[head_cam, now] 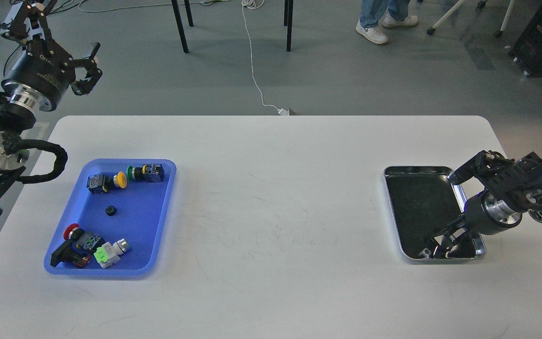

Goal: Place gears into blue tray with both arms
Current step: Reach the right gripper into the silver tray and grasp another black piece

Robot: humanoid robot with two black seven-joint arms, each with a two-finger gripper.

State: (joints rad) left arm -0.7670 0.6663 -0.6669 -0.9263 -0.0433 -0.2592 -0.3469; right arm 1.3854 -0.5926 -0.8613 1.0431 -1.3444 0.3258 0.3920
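The blue tray (151,245) lies on the left of the white table. One small black gear (110,210) rests on its floor near the middle, among colourful push-button switches. My left gripper (59,44) hangs high beyond the table's far left corner, open and empty, well away from the tray. My right gripper (435,247) reaches down into the middle of the silver metal tray's near end. Its dark fingers merge with the tray's dark bottom, so anything held there is hidden.
Two push-button switches (125,178) lie at the blue tray's far end and a cluster of others (90,247) at its near end. Chair legs (181,28), a white cable (254,70) and a person's feet (384,26) are on the floor beyond the table.
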